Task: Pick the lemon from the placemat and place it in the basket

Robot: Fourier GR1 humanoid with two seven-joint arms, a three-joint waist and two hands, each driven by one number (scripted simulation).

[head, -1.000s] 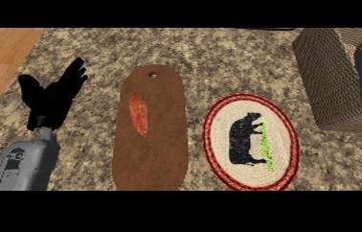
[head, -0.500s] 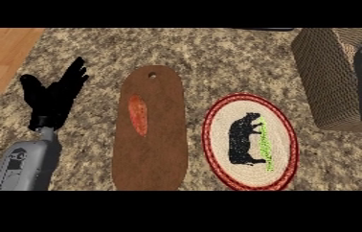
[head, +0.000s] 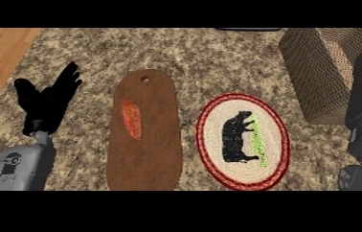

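The oval placemat (head: pixel 243 141), cream with a red rim and a black animal figure, lies right of centre on the counter. No lemon shows on it or anywhere else. The woven brown basket (head: pixel 318 75) stands at the upper right, partly cut off by the view's edge. My left hand (head: pixel 48 104) rests open at the left, fingers up, apart from everything. A dark part of my right arm or hand (head: pixel 355 123) shows along the right edge, just in front of the basket; what it holds, if anything, is hidden.
A long brown cutting board (head: pixel 147 135) with a hanging hole lies between my left hand and the placemat. An orange-red vegetable (head: pixel 130 118) rests on it. A wooden strip (head: pixel 13 46) borders the speckled counter at the upper left.
A dark part of my right arm has come into view along the right edge beside the basket. My left hand has stayed where it was.
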